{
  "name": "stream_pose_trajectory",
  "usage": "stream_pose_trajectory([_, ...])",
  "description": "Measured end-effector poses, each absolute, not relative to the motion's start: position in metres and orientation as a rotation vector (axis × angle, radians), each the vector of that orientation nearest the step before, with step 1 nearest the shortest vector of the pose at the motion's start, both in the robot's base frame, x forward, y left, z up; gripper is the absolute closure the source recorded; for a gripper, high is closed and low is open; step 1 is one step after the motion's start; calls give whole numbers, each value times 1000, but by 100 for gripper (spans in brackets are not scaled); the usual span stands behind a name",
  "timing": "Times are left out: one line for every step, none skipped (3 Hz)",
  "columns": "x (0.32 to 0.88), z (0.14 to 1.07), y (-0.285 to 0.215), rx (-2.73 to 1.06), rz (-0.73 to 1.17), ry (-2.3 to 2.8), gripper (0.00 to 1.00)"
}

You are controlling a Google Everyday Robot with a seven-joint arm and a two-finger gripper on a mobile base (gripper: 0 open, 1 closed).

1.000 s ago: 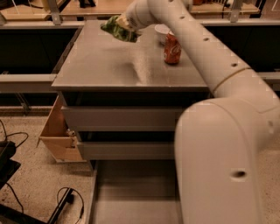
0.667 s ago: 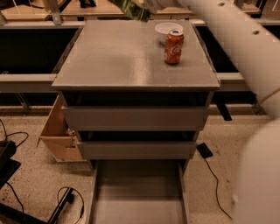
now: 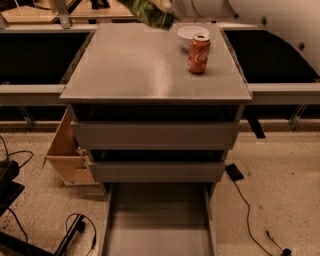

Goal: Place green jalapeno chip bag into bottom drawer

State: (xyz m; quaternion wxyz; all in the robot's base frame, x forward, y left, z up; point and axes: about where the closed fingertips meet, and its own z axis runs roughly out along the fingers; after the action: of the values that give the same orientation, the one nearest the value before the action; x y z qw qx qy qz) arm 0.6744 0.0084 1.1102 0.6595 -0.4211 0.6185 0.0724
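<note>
The green jalapeno chip bag (image 3: 149, 12), shiny and mottled green, hangs in the air at the top edge of the camera view, above the back of the grey cabinet top (image 3: 140, 65). My gripper (image 3: 166, 6) is at the top edge, shut on the bag's right end and mostly cut off by the frame. My white arm (image 3: 270, 20) fills the upper right corner. The bottom drawer (image 3: 157, 227) is pulled out at the bottom of the view, its flat grey floor bare.
A red soda can (image 3: 199, 54) and a white bowl (image 3: 192, 34) stand at the back right of the cabinet top. Two upper drawers (image 3: 155, 134) are shut. A wooden box (image 3: 67, 152) sits left of the cabinet. Cables (image 3: 250, 210) lie on the floor.
My arm has lifted and swung away from the right foreground. The bag has risen from just above the cabinet top to the top edge of the view.
</note>
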Motion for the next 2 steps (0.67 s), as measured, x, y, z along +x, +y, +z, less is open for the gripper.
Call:
stream_pose_trajectory([628, 1005, -9, -981, 331, 1593, 100])
stream_pose_trajectory([585, 905, -45, -935, 456, 1744, 100])
